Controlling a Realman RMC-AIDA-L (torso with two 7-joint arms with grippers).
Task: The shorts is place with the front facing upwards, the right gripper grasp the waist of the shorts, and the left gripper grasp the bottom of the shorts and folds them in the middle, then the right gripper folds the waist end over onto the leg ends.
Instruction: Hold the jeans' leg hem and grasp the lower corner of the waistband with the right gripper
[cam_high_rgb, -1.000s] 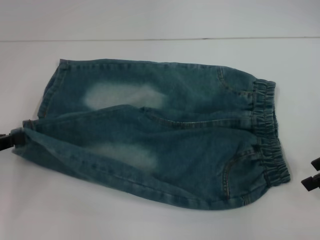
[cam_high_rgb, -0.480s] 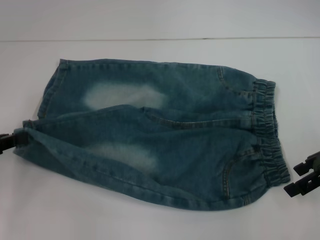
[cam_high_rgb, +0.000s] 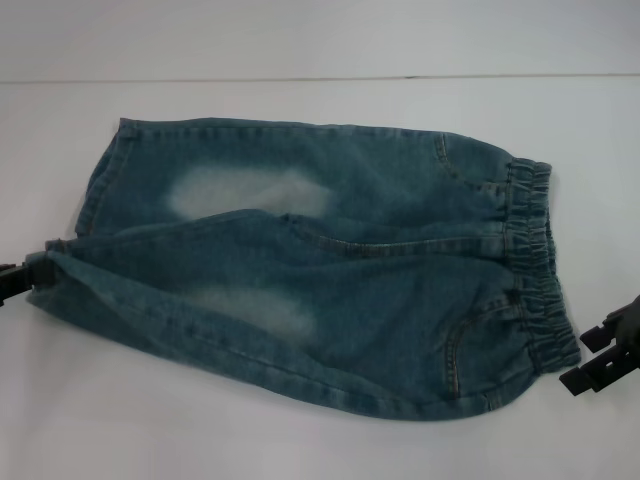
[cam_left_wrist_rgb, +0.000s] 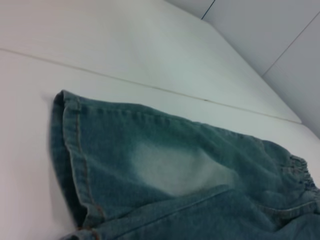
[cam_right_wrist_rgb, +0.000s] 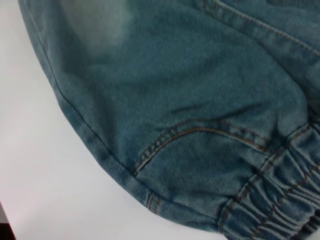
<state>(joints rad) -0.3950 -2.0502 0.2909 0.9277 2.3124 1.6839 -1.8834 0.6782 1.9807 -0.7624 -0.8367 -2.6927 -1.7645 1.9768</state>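
We see the shorts spread flat across the frame's centre on the white surface. The left pincer, at left edge, holds the near leg's end. The right pincer, lower right, stands open beside the waist. It should straddle the gathered band fully before closing.

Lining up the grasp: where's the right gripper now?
In the head view, the right gripper is at the right edge, just beside the near corner of the waist of the shorts.

Even diffuse light, faint shadows, wrist views slightly soft.
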